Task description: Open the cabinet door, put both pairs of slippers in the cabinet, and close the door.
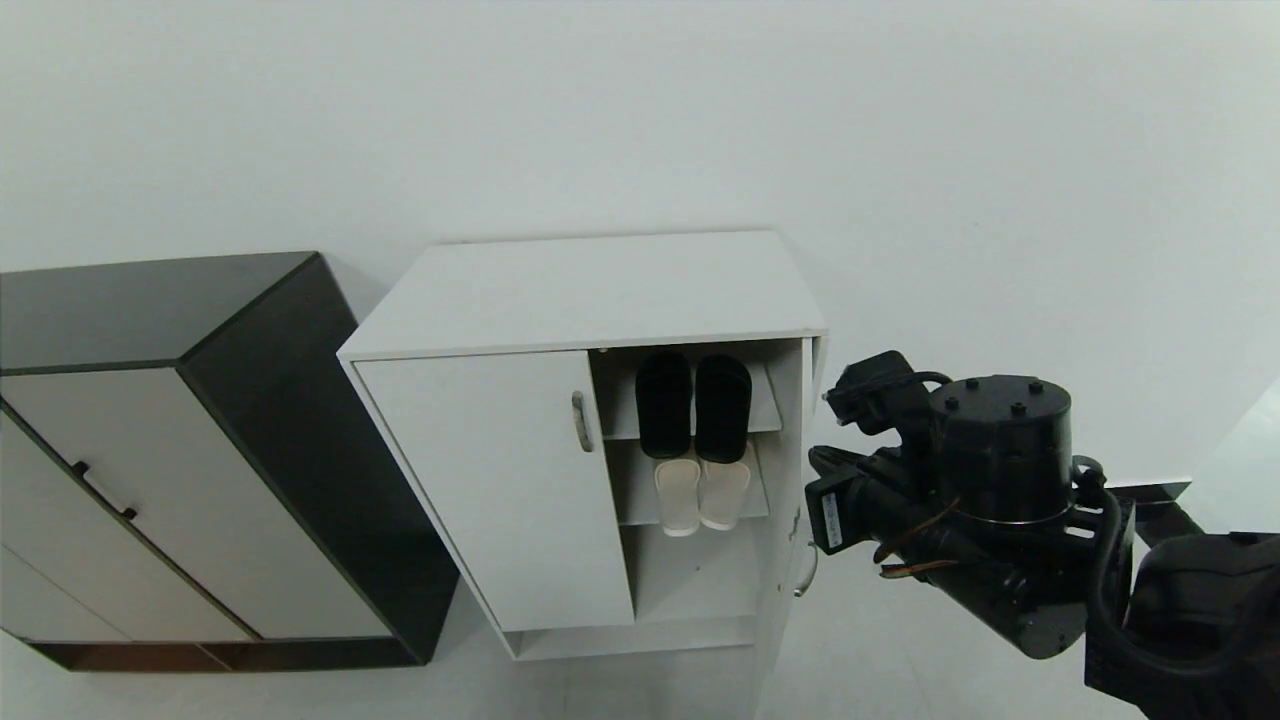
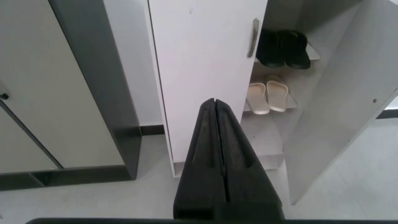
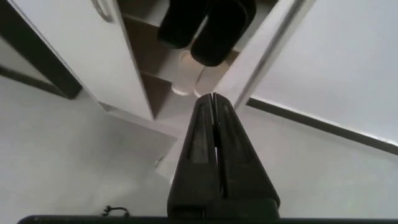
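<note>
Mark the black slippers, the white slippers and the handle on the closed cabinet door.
black slippers [image 1: 664,405]: head view, middle of the pair's left slipper, upper shelf.
white slippers [image 1: 678,500]: head view, strap of the pair's left slipper, shelf below.
door handle [image 1: 580,421]: head view, middle of the metal bar.

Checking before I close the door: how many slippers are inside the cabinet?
4. Two black slippers on the upper shelf, two white slippers just below. The closed door may hide more.

black slippers [image 3: 221,31] cropped, dark cabinet [image 1: 300,430] cropped
</note>
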